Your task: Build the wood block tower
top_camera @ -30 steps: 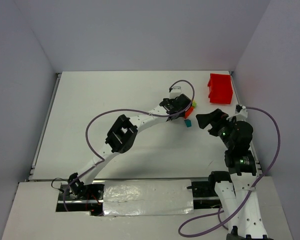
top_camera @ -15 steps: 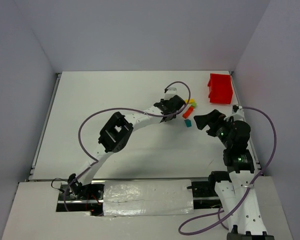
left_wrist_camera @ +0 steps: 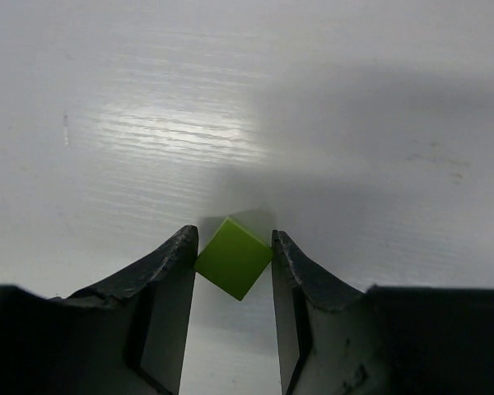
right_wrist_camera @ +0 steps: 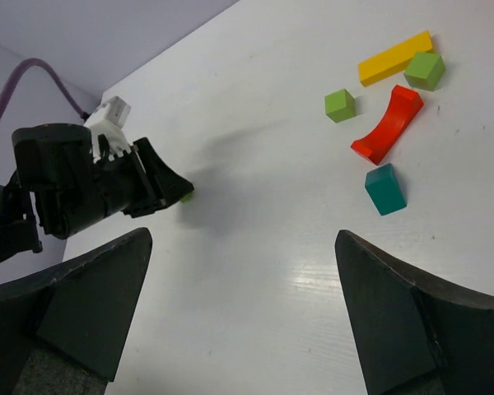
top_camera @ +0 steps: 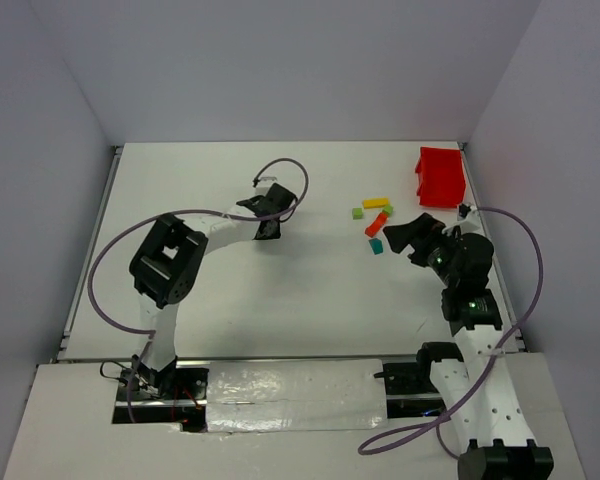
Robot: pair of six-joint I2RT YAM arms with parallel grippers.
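Observation:
My left gripper is shut on a small lime-green cube, pinched corner to corner between the black fingers. Seen from above, it sits left of centre about midway front to back, far from the other blocks. Those lie loose and flat, none stacked as a wood block tower: a yellow bar, two green cubes, a red arch and a teal block. My right gripper is open, high over bare table, just right of the teal block.
A red plastic bin stands at the back right corner, beside the side wall. The left arm's purple cable loops over the left half of the table. Grey walls close in three sides.
The left gripper closed on the green cube at the block cluster and carried it left, well away from the other blocks. The right arm shifted only slightly.

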